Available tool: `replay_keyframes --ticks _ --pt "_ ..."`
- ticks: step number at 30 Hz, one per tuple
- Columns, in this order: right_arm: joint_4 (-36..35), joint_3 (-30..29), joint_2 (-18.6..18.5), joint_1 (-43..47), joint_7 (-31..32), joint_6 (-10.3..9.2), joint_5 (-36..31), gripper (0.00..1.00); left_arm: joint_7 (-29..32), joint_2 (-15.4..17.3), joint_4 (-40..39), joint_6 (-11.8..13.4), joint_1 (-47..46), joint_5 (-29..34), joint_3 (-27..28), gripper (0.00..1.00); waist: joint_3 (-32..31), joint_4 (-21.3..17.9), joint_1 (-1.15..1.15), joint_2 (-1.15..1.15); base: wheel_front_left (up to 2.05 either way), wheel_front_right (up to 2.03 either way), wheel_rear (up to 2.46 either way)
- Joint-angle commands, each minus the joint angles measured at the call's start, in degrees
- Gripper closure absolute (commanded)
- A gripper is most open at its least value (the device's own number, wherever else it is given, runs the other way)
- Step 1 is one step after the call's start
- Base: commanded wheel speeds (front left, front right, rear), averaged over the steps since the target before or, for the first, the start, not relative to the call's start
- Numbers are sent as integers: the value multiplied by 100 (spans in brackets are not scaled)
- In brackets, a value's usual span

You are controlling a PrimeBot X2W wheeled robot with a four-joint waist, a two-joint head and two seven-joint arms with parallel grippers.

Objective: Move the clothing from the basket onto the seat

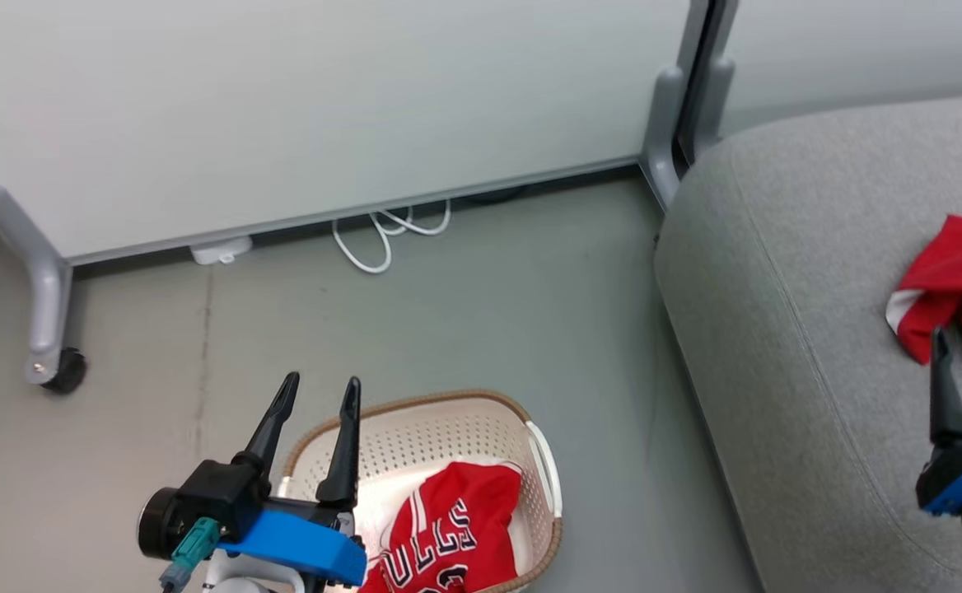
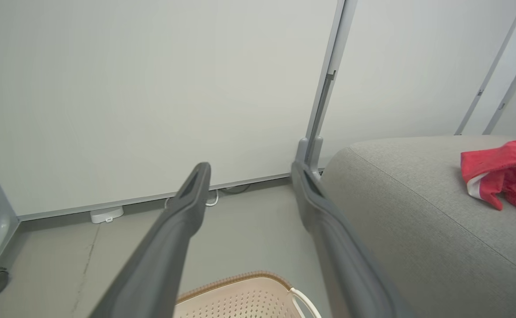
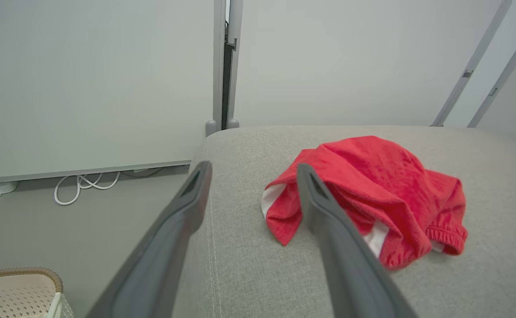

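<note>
A red jersey [image 1: 448, 527] with black-and-white lettering lies in the cream basket [image 1: 415, 408] on the floor at the bottom of the head view. My left gripper [image 1: 320, 387] hangs open over the basket's left rim and holds nothing. In the left wrist view, that gripper [image 2: 250, 170] points at the wall above the basket's rim [image 2: 240, 278]. A second piece of red clothing [image 3: 373, 194] lies crumpled on the grey seat [image 3: 249, 265]. My right gripper [image 3: 253, 168] stands open and empty just before that piece, over the seat's left part. In the head view one of its fingers [image 1: 946, 403] shows below the clothing [image 1: 954, 280].
Pale partition panels stand behind, with a grey foot and caster wheel [image 1: 65, 371] at the left and a post [image 1: 666, 132] by the seat's corner. A white cable [image 1: 382, 239] and adapter [image 1: 221, 249] lie along the wall. Grey floor [image 1: 489, 313] separates basket and seat [image 1: 777, 288].
</note>
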Motion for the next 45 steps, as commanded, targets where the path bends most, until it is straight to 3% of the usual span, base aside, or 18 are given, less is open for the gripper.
replay_keyframes --ticks 1,9,17,33,45 --pt "-175 -17 96 213 56 1 -63 0 -15 -10 30 -44 53 18 51 0 -259 238 2 0 0 0 0" --pt "-1477 254 680 1084 565 1 -235 0 -15 -50 352 -43 238 81 354 0 -573 536 2 0 0 0 0" --pt "-2064 571 972 1497 723 1 -191 0 -15 -28 637 -44 188 58 413 0 -756 739 2 0 0 0 0" --pt "-2103 788 1128 1707 753 1 -18 0 -15 -3 721 -28 163 60 387 0 -786 835 2 0 0 0 0" --pt "-2056 947 1132 1563 703 1 64 0 -15 33 716 -28 164 75 386 0 -620 692 2 0 0 0 0"
